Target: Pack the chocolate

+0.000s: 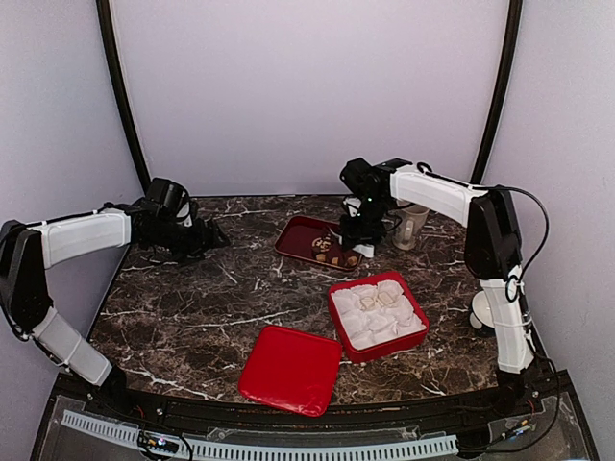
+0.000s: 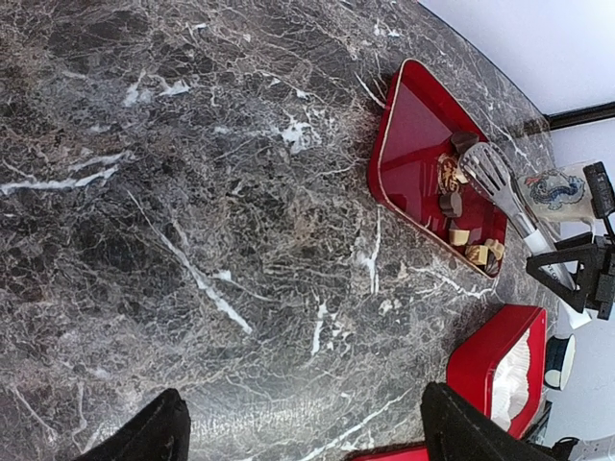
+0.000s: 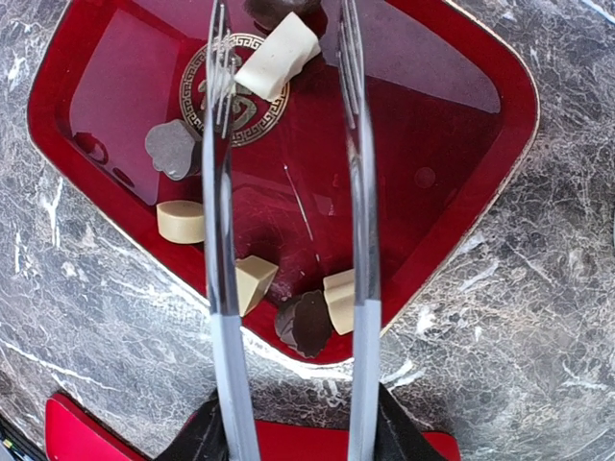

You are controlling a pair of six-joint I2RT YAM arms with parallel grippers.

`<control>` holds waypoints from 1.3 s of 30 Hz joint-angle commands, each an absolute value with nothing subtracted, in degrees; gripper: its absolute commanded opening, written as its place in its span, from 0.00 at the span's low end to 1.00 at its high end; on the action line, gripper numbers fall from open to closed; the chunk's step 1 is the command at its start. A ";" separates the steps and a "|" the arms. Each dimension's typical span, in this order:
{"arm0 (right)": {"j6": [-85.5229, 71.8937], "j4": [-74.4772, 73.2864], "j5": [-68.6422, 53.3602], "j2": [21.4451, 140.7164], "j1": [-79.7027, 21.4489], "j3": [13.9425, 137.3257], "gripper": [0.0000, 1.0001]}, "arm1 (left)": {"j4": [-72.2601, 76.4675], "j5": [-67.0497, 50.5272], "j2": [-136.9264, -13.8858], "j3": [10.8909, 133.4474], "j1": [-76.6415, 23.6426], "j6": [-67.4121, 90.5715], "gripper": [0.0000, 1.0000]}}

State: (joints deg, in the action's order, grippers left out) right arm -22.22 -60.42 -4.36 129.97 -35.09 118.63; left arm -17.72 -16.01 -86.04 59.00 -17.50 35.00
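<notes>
The only marking you get is a gold round emblem on the floor of the red tray — its middle figure is not readable. Beyond it there is a blue print on the mug, too blurred to read.

Nearest your arms the red lid lies flat on the marble table. Just beside it, further back on the right, sits the red box filled with white paper cups. Then comes the tray, with the mug just past its right end.

Your left gripper hangs wide with nothing between its fingers, over bare marble and well apart from the tray. Your right gripper clamps metal tongs, whose 2 blades stand apart above the tray.

The chocolate lies in the tray in several pieces: a cream block between the blade tips, a dark piece between the blades near the rim, the rest beside them.
</notes>
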 commanded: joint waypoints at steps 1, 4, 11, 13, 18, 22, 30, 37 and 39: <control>-21.81 -61.03 -3.13 130.00 -35.36 119.46 0.38 | -19.07 -16.14 -85.17 59.70 -16.85 33.90 0.85; -21.47 -61.25 -2.42 128.94 -35.27 118.93 0.34 | -18.97 -16.08 -85.05 59.51 -16.73 33.82 0.85; -20.57 -61.32 -1.78 125.63 -34.71 114.99 0.28 | -18.74 -16.17 -85.24 59.55 -16.60 33.84 0.85; -20.33 -61.48 -1.61 124.62 -34.35 113.81 0.26 | -18.72 -16.26 -85.28 59.51 -16.61 33.84 0.85; -19.24 -60.43 -2.83 120.88 -33.75 110.99 0.24 | -18.48 -16.69 -85.39 59.38 -16.52 33.55 0.85; -18.10 -59.63 -4.71 116.87 -33.74 108.75 0.23 | -17.85 -17.54 -85.11 58.39 -16.46 33.80 0.85; -17.45 -58.60 -6.96 105.84 -34.08 100.20 0.21 | -18.25 -17.98 -83.67 57.23 -16.49 32.17 0.85; -20.27 -56.03 -8.93 90.89 -37.27 85.60 0.21 | -17.28 -18.87 -82.16 55.36 -16.48 31.45 0.85; -21.23 -55.95 -9.41 86.46 -38.33 82.41 0.20 | -17.20 -19.10 -81.79 54.81 -16.51 31.58 0.85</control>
